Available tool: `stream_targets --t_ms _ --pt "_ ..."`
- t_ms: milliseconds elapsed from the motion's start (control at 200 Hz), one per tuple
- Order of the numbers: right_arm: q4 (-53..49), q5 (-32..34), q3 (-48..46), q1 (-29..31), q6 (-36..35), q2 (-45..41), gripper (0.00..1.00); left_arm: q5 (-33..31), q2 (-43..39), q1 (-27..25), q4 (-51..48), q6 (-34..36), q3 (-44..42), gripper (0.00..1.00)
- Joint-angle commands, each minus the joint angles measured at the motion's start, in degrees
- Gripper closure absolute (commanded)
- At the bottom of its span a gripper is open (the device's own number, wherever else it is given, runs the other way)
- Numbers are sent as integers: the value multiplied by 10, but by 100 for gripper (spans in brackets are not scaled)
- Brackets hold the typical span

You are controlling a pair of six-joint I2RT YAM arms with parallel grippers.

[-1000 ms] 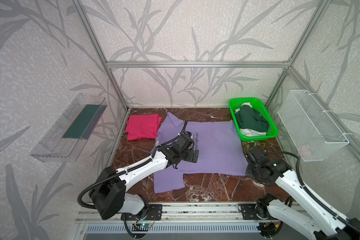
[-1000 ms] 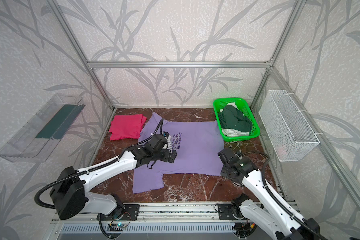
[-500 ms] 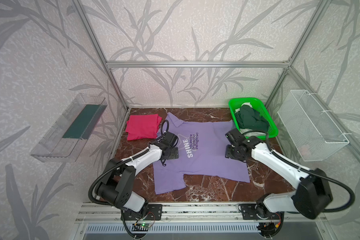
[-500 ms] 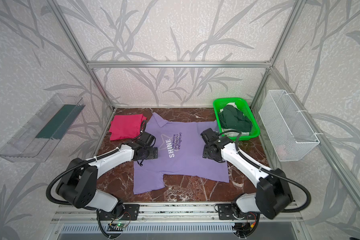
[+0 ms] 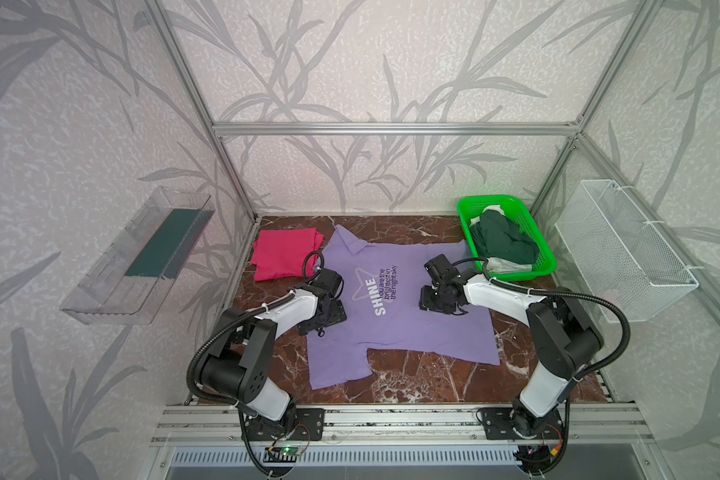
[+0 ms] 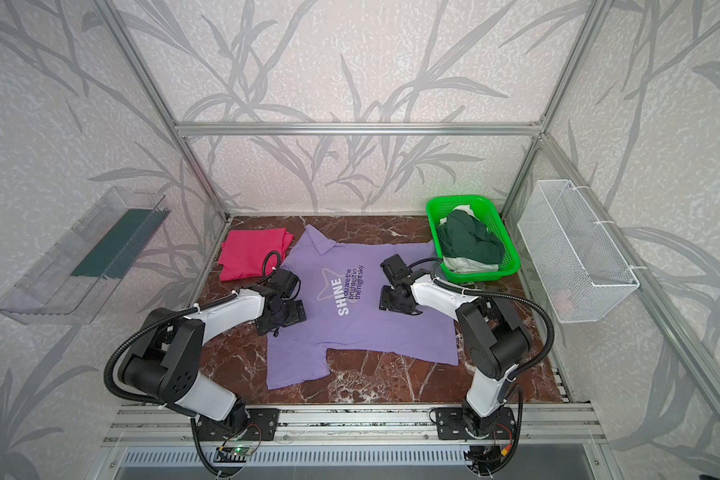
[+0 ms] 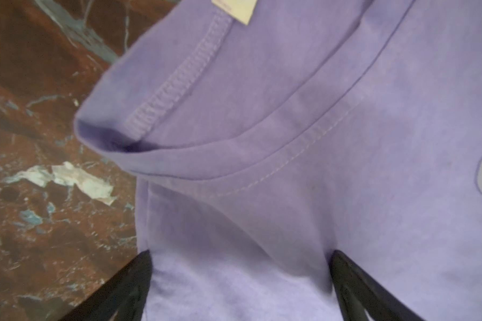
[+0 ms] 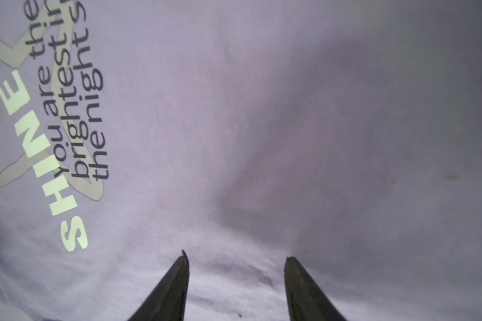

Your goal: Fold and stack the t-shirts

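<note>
Since a second ago the left gripper (image 5: 324, 316) has left the lettering for the purple shirt's (image 5: 412, 332) collar edge, jaws wide apart. The right gripper (image 5: 433, 301) has come in from the hem, jaws parted and empty.

Best to pinch both layers evenly.

Count: one folded red shirt (image 5: 285, 253), one flat purple shirt, one basket (image 5: 546, 266), one green garment (image 5: 504, 245), one white garment (image 5: 503, 266).

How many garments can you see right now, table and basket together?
4. Lavender t-shirt spread flat mid-table; magenta t-shirt folded at the far left; dark green garment and white garment bunched in the green basket. More may be hidden underneath.
</note>
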Motion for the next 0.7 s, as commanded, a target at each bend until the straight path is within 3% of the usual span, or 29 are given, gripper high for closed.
stream_targets --t_ms 0,360,455,695 --pt "15 -16 -7 1 -14 6 44 4 -6 7 -50 -47 -36 1" --pt "29 -51 -1 2 -44 20 44 39 -125 18 -112 -189 -132 1" --pt "26 -59 1 1 -52 11 44 10 -170 19 -162 -192 -124 2" --pt "-13 -33 46 1 -67 -11 44 -61 -228 19 -104 10 13 2"
